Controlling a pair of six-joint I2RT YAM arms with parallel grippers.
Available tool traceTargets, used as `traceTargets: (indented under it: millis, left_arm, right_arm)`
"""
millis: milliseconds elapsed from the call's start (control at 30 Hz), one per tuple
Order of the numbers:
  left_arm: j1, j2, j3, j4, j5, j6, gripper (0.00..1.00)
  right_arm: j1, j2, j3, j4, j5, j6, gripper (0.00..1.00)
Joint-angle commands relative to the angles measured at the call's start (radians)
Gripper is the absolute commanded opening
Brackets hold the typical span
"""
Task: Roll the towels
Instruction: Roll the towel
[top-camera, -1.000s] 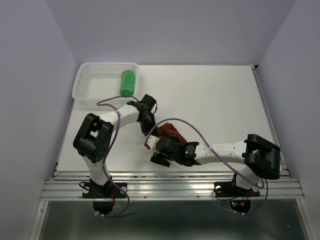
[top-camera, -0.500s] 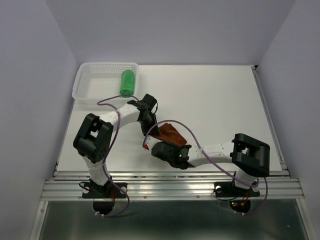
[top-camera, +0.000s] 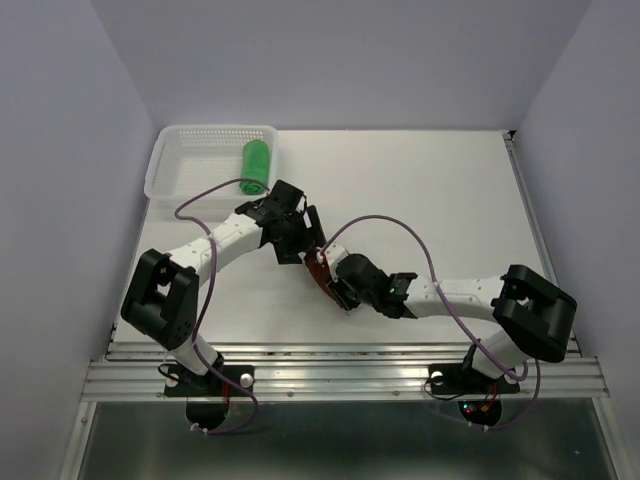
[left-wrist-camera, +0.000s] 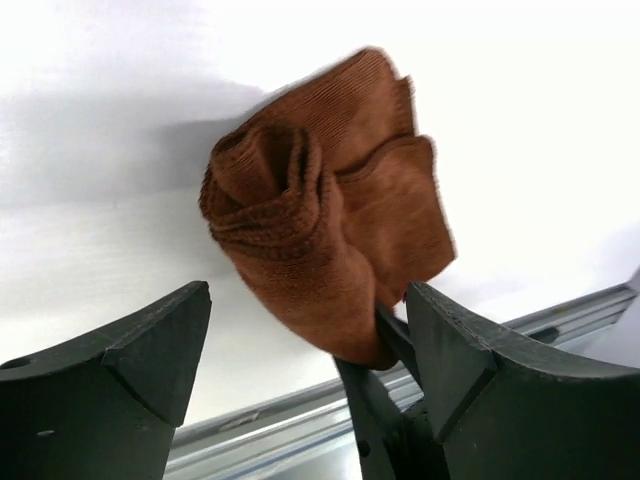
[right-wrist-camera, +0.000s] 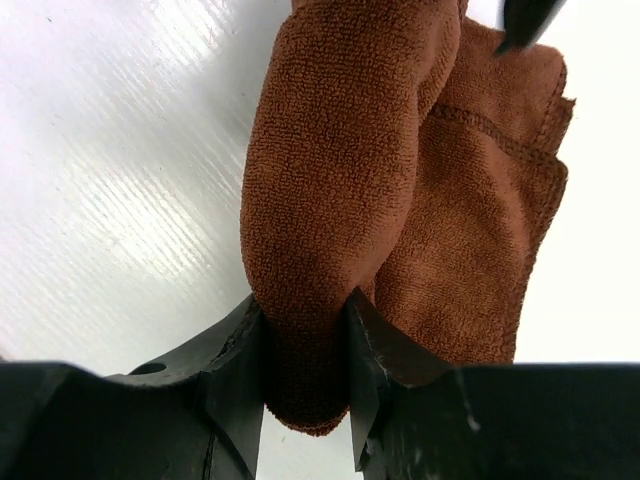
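White table (top-camera: 430, 200) fills the overhead view, boxed in by pale lilac walls. At its far left corner the white basket (top-camera: 185, 172) holds the green towel (top-camera: 256, 165), rolled up at the basket's right end. Neither has shifted since a second ago. Nearer the front edge, about mid-table, the rust towel (top-camera: 318, 268) shows only as a small dark-red bundle between the two claws. A second ago it lay more spread out on the surface. The left gripper (top-camera: 300, 240) sits just behind the bundle, and that arm's elbow has swung further left and lower in the view. The right gripper (top-camera: 336, 282) stood at the towel's near side a second ago with its jaws apart. It now comes in from the right and meets the cloth.

From the left wrist, the left gripper (left-wrist-camera: 308, 292) stands wide open, its two dark fingers on either side of the rust towel (left-wrist-camera: 320, 230) and touching none of it. The towel is bunched into a loose roll, with a flatter flap to its right. The right arm's thin fingers (left-wrist-camera: 372, 365) pinch its lower end.

From the right wrist, the right gripper (right-wrist-camera: 303, 305) is clamped on the thick rolled fold of the rust towel (right-wrist-camera: 340, 160), one finger pressing each side. A flatter layer of the cloth lies just right of the fold, with the white table behind.
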Motion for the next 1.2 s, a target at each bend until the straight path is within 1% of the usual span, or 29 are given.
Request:
traceTargets:
  millis: [0, 33, 67, 100, 133, 167, 200, 267, 300, 467, 500, 533, 567, 633, 667, 733, 767, 800, 833, 900, 933, 1000, 1033, 1100, 1167]
  left_arm:
    - [0.018, -0.066, -0.041, 0.116, -0.012, -0.057, 0.9]
    - [0.018, -0.074, -0.056, 0.156, -0.01, -0.063, 0.91]
    - [0.018, -0.094, -0.087, 0.238, 0.026, -0.077, 0.98]
    - [0.018, -0.094, -0.087, 0.239, 0.027, -0.077, 0.98]
    - [0.018, -0.091, -0.092, 0.253, 0.042, -0.071, 0.98]
    - [0.018, -0.09, -0.098, 0.252, 0.044, -0.068, 0.98]
    - [0.018, -0.089, -0.104, 0.256, 0.044, -0.065, 0.98]
    - [0.016, -0.094, -0.122, 0.259, 0.045, -0.059, 0.98]
    - [0.016, -0.105, -0.131, 0.273, 0.045, -0.057, 0.99]
    - [0.016, -0.16, -0.185, 0.316, 0.053, -0.068, 0.99]
    - [0.014, -0.166, -0.191, 0.331, 0.053, -0.068, 0.99]
    - [0.016, -0.168, -0.197, 0.337, 0.057, -0.071, 0.99]
    - [0.014, -0.169, -0.21, 0.347, 0.073, -0.071, 0.99]
    - [0.007, -0.165, -0.216, 0.373, 0.09, -0.076, 0.99]
    - [0.002, -0.16, -0.222, 0.382, 0.1, -0.074, 0.99]
    - [-0.019, -0.145, -0.227, 0.408, 0.105, -0.085, 0.99]
    - [-0.025, -0.137, -0.23, 0.42, 0.117, -0.088, 0.99]
    - [-0.031, -0.122, -0.231, 0.431, 0.122, -0.095, 0.99]
    - [-0.042, -0.113, -0.231, 0.449, 0.135, -0.109, 0.99]
    - [-0.051, -0.085, -0.23, 0.46, 0.142, -0.122, 0.99]
    - [-0.062, -0.077, -0.23, 0.46, 0.146, -0.128, 0.99]
    - [-0.07, -0.054, -0.225, 0.477, 0.146, -0.134, 0.99]
    - [-0.077, -0.048, -0.225, 0.485, 0.148, -0.137, 0.99]
    - [-0.087, -0.036, -0.228, 0.492, 0.14, -0.149, 0.99]
    - [-0.096, -0.024, -0.227, 0.497, 0.13, -0.16, 0.99]
  right_arm:
    - [-0.061, -0.043, -0.052, 0.113, -0.233, 0.096, 0.11]
    - [-0.102, -0.053, -0.083, 0.155, -0.306, 0.13, 0.11]
    - [-0.197, -0.059, -0.133, 0.241, -0.459, 0.209, 0.12]
    - [-0.198, -0.057, -0.134, 0.242, -0.461, 0.21, 0.12]
    - [-0.224, -0.057, -0.141, 0.277, -0.535, 0.254, 0.12]
    - [-0.271, -0.057, -0.155, 0.295, -0.568, 0.277, 0.11]
    - [-0.294, -0.054, -0.16, 0.309, -0.635, 0.294, 0.11]
    - [-0.353, -0.051, -0.166, 0.338, -0.68, 0.345, 0.12]
    - [-0.371, -0.048, -0.171, 0.347, -0.736, 0.368, 0.12]
    - [-0.471, -0.013, -0.201, 0.432, -0.839, 0.466, 0.12]
    - [-0.503, -0.004, -0.216, 0.467, -0.87, 0.492, 0.12]
    - [-0.523, 0.006, -0.249, 0.507, -0.925, 0.561, 0.12]
    - [-0.54, 0.031, -0.269, 0.615, -0.965, 0.598, 0.12]
    - [-0.579, 0.062, -0.296, 0.703, -1.022, 0.706, 0.12]
    - [-0.59, 0.079, -0.306, 0.744, -1.033, 0.728, 0.12]
    - [-0.61, 0.127, -0.306, 0.749, -1.049, 0.779, 0.12]
    - [-0.629, 0.142, -0.322, 0.813, -1.06, 0.805, 0.12]
    - [-0.638, 0.157, -0.33, 0.843, -1.071, 0.836, 0.12]
    - [-0.638, 0.186, -0.341, 0.93, -1.098, 0.894, 0.13]
    - [-0.661, 0.233, -0.375, 1.01, -1.111, 0.957, 0.14]
    - [-0.675, 0.248, -0.387, 1.1, -1.125, 1.018, 0.15]
    - [-0.705, 0.283, -0.426, 1.197, -1.129, 1.099, 0.15]
    - [-0.715, 0.329, -0.445, 1.357, -1.136, 1.198, 0.14]
    - [-0.727, 0.369, -0.48, 1.494, -1.134, 1.309, 0.14]
    - [-0.727, 0.412, -0.488, 1.582, -1.128, 1.336, 0.14]
